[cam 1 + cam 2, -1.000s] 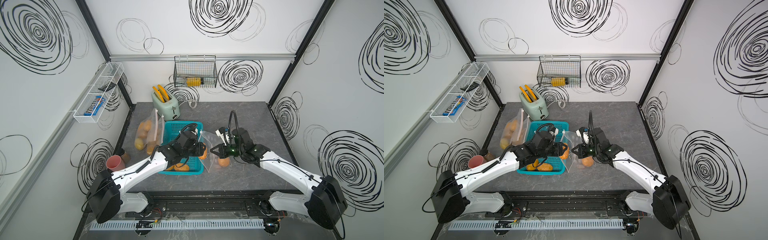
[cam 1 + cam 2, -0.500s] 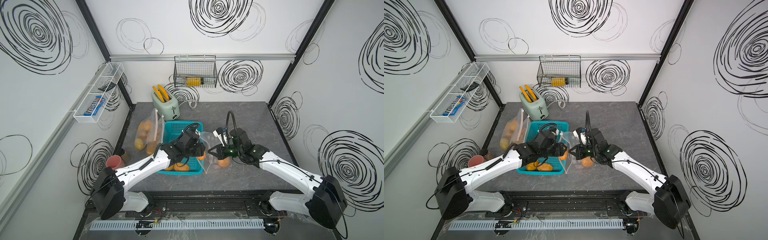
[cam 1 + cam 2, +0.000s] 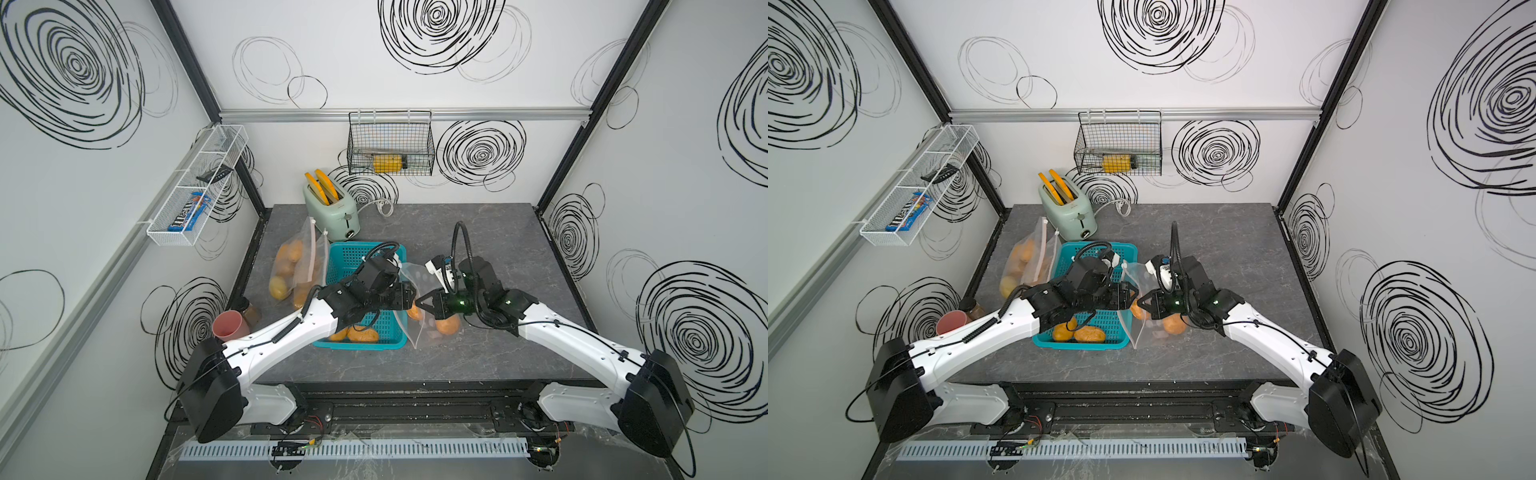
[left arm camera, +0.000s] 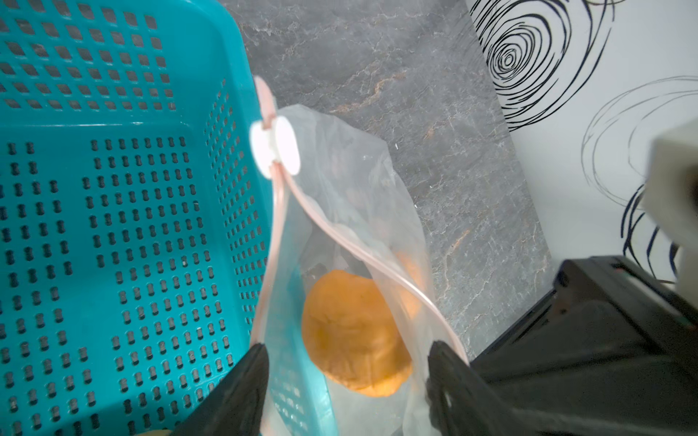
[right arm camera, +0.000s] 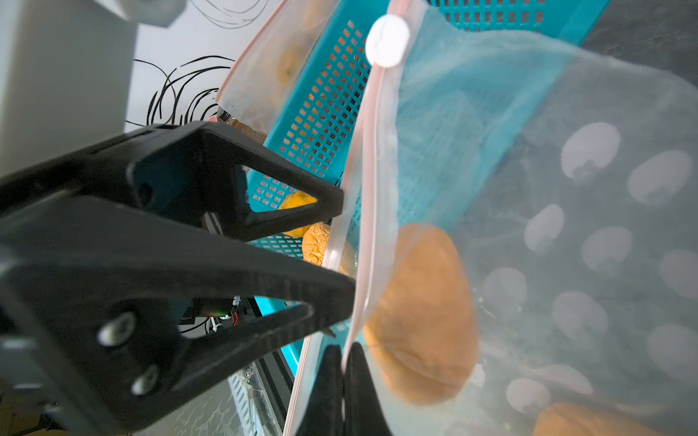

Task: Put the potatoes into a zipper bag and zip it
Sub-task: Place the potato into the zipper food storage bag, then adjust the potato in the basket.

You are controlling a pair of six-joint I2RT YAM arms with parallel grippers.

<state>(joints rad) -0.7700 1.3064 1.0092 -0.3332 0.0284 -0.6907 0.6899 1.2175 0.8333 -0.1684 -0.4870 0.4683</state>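
A clear zipper bag (image 3: 419, 332) stands between the teal basket and my right arm, its mouth open and its white slider (image 4: 275, 151) at the far end. My right gripper (image 5: 343, 355) is shut on the bag's pink rim. My left gripper (image 4: 347, 351) is open over the mouth, one finger to each side and touching no potato. An orange-brown potato (image 4: 351, 332) lies inside the bag just beyond those fingers. Another potato (image 3: 448, 326) sits deeper in the bag under my right gripper (image 3: 422, 300). Two more potatoes (image 3: 360, 333) lie in the basket's near end.
The teal basket (image 3: 360, 254) touches the bag's left side. A second bag of potatoes (image 3: 291, 270) leans against the basket's left side. A green toaster (image 3: 331, 210) stands at the back. A pink cup (image 3: 227, 325) sits at the table's left edge.
My left gripper's jaws have spread wider, and the potato they held now lies in the bag. The right gripper has shifted slightly left and stays shut on the rim.
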